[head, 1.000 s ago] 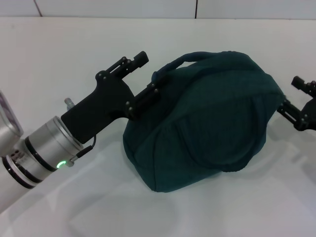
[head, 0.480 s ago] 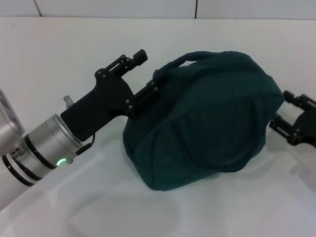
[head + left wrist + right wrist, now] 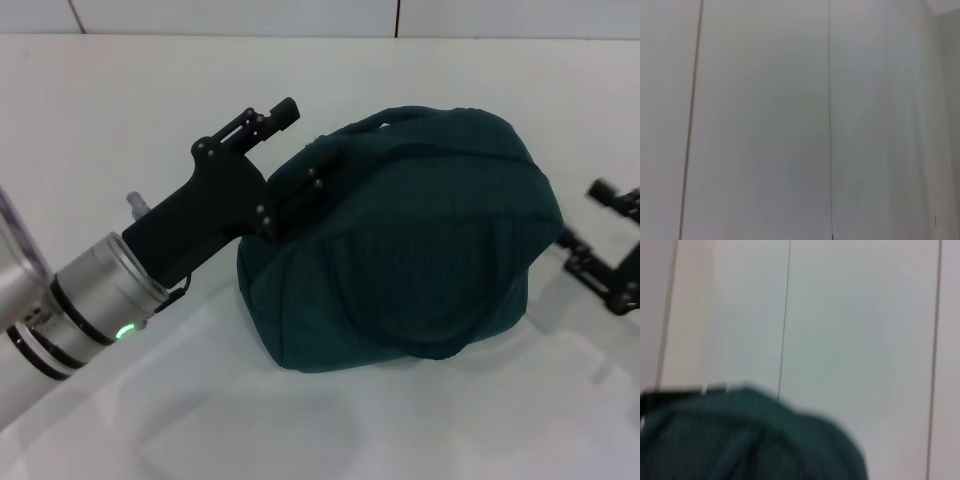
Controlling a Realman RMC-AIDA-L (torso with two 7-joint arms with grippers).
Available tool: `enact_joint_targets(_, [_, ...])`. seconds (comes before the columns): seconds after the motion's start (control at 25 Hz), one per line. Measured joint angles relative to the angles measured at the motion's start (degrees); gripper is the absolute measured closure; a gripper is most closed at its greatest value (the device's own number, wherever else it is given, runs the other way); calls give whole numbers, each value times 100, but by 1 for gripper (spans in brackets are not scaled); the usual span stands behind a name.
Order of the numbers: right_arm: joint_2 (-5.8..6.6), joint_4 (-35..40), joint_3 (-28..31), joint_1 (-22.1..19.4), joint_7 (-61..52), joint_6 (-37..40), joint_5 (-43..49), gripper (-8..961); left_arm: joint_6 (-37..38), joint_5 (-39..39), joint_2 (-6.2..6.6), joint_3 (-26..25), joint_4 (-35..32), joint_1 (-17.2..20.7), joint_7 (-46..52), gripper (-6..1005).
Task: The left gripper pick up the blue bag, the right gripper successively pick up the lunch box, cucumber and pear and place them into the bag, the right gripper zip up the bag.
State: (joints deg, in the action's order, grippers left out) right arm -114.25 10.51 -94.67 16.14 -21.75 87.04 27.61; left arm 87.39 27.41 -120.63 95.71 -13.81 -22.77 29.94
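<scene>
The blue bag point(image 3: 400, 240), dark teal here, lies bulging on the white table point(image 3: 120, 110) in the head view; it also shows in the right wrist view point(image 3: 740, 440). My left gripper point(image 3: 306, 143) is at the bag's left side with its fingers apart: the lower finger point(image 3: 300, 190) rests against the fabric and the upper one is free in the air. My right gripper point(image 3: 584, 225) is open at the bag's right side, its lower fingertip at the bag's edge. No lunch box, cucumber or pear shows in any view.
A white tiled wall point(image 3: 400, 15) runs behind the table. The left wrist view shows only white panels point(image 3: 790, 120). White table surface lies in front of the bag.
The bag has slumped down and shifted slightly left. My right gripper drew back to the right, away from the bag. The left gripper stayed almost still.
</scene>
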Motion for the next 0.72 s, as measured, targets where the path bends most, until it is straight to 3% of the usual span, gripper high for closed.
enact_joint_targets(0.12, [-21, -6, 336, -163, 167, 695, 7, 364, 240, 1, -5, 7, -5, 57, -144, 393])
enact_joint_targets(0.28, [45, -7, 404, -124, -121, 1215, 77, 364, 665, 64, 48, 29, -5, 98, -23, 394])
enact_joint_targets(0.52, [248, 59, 388, 292, -1071, 1370, 710, 364, 948, 738, 120, 105, -27, 98, 42, 396])
enact_joint_targets(0.72, [298, 67, 388, 670, -1385, 1565, 1422, 364, 983, 1166, 98, 120, -13, 283, -408, 399])
